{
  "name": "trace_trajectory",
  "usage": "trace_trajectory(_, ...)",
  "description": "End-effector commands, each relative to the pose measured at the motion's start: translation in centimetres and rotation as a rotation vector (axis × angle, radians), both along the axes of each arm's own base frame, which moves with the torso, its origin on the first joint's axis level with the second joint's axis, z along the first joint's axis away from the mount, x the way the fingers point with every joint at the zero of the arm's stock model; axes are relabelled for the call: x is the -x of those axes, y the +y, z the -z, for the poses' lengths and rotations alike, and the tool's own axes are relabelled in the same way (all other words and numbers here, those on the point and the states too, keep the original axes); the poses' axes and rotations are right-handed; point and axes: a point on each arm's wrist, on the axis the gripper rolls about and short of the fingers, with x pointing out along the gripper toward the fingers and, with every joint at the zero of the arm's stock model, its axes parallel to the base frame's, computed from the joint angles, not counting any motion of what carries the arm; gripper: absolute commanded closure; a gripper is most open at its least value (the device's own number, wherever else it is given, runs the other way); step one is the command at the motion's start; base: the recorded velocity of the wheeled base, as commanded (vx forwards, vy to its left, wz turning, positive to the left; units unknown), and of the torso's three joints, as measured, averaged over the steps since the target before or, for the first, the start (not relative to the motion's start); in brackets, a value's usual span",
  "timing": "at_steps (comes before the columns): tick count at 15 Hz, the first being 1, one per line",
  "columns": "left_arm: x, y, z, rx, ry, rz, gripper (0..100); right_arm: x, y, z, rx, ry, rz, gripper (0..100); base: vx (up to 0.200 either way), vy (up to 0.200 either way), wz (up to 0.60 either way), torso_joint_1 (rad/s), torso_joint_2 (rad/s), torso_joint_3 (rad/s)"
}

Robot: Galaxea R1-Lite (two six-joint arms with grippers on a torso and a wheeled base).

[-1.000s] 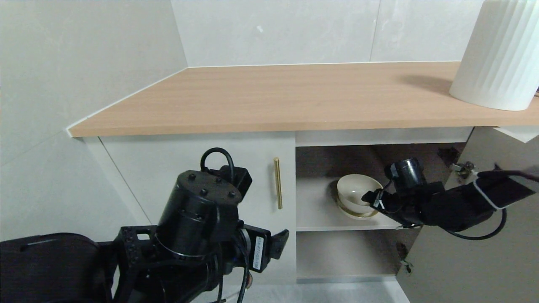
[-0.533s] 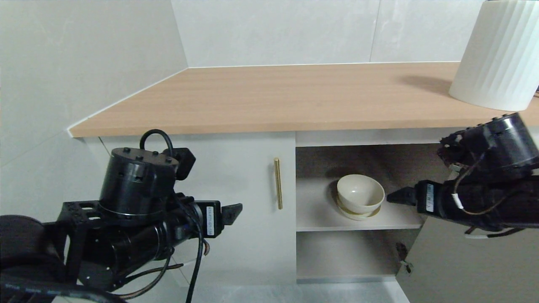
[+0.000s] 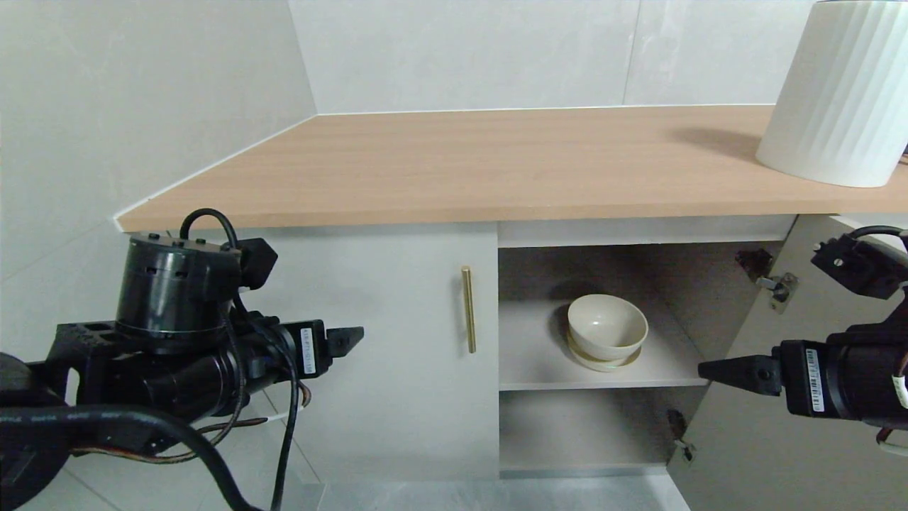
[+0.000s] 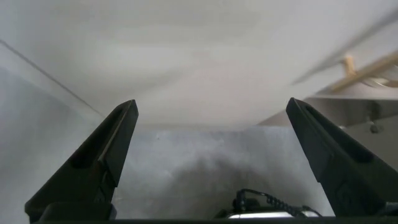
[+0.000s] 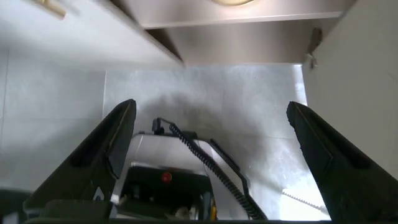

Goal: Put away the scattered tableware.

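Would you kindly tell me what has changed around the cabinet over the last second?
The right claw drew back from the bowl, off the shelf, toward the robot's right. The left claw moved left, away from the closed door. The bowl stayed on its plate, and the open door stayed open.

The bowl (image 3: 607,328) is plain cream; the plate (image 3: 599,362) under it is cream with a yellowish edge band. Both sit inside the pale grey cabinet (image 3: 369,284). The cabinet's handle (image 3: 467,309) is brass-gold and its countertop (image 3: 496,163) is light wood grain. On that countertop stands a white cylinder (image 3: 837,92) with vertical ribs. The left gripper (image 3: 347,339) and right gripper (image 3: 716,370) are black, each with a white label.
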Motion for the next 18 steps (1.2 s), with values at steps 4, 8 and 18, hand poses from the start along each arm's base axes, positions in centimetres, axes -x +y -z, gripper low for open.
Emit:
trace_trajectory(4, 1.33, -1.33, -0.18, -0.019, -0.020, 0.034, 0, 0.17, 0.26, -0.06, 0.000, -0.005, -0.016, 0, 0.000, 0.000, 0.00, 0.000, 0.00, 0.000)
trace_trajectory(8, 1.50, -1.22, -0.43, -0.016, -0.029, 0.033, 0, -0.28, 0.57, 0.40, 0.011, 0.016, -0.014, 0, 0.000, 0.000, 0.00, 0.000, 0.00, 0.000)
trace_trajectory(18, 1.60, -1.46, -0.30, -0.018, -0.024, 0.044, 0, -0.41, 0.68, 0.66, 0.021, 0.027, -0.016, 0, -0.180, 0.000, 0.00, 0.004, 0.00, 0.001)
